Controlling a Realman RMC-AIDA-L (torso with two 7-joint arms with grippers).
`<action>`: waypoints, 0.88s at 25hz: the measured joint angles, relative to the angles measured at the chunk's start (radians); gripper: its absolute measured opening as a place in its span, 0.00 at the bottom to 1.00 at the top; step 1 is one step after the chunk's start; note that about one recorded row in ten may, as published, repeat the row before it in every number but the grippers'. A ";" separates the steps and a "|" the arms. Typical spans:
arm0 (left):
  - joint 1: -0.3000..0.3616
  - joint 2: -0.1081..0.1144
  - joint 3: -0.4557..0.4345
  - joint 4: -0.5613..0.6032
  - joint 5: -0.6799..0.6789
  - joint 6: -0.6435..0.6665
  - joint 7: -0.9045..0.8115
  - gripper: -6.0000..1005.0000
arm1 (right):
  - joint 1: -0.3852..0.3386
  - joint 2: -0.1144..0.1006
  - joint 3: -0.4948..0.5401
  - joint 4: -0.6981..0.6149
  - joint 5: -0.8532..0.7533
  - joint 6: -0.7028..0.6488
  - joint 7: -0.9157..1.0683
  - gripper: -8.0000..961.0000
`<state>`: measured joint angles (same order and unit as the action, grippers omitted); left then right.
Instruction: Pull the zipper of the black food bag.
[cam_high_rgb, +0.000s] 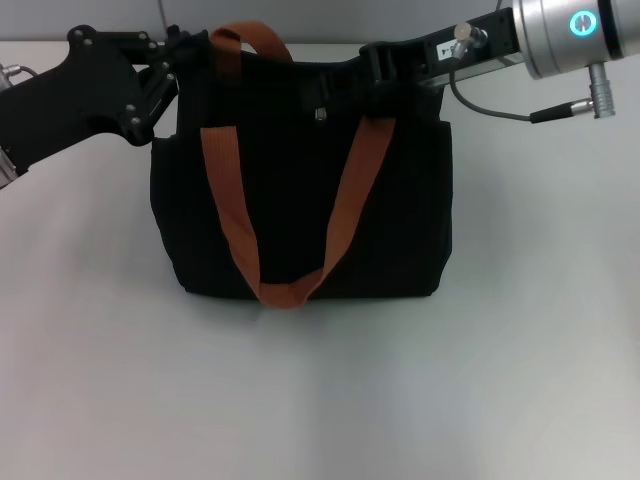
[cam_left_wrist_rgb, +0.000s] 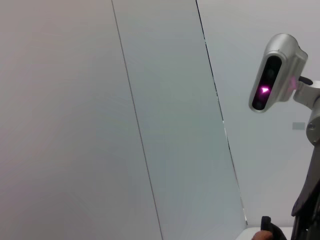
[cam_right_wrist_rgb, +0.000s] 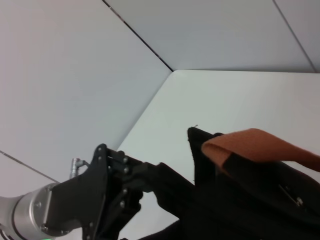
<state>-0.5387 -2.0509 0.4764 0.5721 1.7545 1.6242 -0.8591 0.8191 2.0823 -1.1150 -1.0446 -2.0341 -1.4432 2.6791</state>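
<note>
The black food bag (cam_high_rgb: 300, 200) stands upright at the middle of the white table, and its orange-brown strap handles (cam_high_rgb: 345, 210) hang down its front. A small silver zipper (cam_high_rgb: 321, 113) tab shows near the top edge, a little right of centre. My left gripper (cam_high_rgb: 172, 68) is at the bag's top left corner. In the right wrist view the left gripper (cam_right_wrist_rgb: 137, 182) is pinched shut on the bag's (cam_right_wrist_rgb: 240, 200) fabric edge. My right gripper (cam_high_rgb: 383, 68) is part open at the zipper tab, black against black.
The white table (cam_high_rgb: 320, 400) spreads out in front of the bag and to both sides. A grey panelled wall (cam_left_wrist_rgb: 150, 125) stands behind. The right arm's cable (cam_high_rgb: 490, 112) loops above the bag's right corner. The left wrist view shows the robot's right wrist camera (cam_left_wrist_rgb: 274, 72).
</note>
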 joint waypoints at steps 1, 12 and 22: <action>0.001 0.002 -0.002 0.000 -0.001 0.000 -0.003 0.04 | -0.003 -0.002 0.005 -0.014 -0.002 -0.011 0.007 0.40; 0.012 0.005 -0.002 0.000 -0.021 0.000 -0.022 0.04 | -0.006 -0.003 -0.022 -0.244 -0.127 -0.094 0.161 0.40; 0.013 0.009 -0.002 0.000 -0.025 0.010 -0.031 0.04 | 0.059 0.003 -0.174 -0.229 -0.234 -0.017 0.270 0.39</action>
<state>-0.5261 -2.0418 0.4740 0.5723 1.7295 1.6337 -0.8899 0.8782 2.0852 -1.2885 -1.2737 -2.2682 -1.4599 2.9490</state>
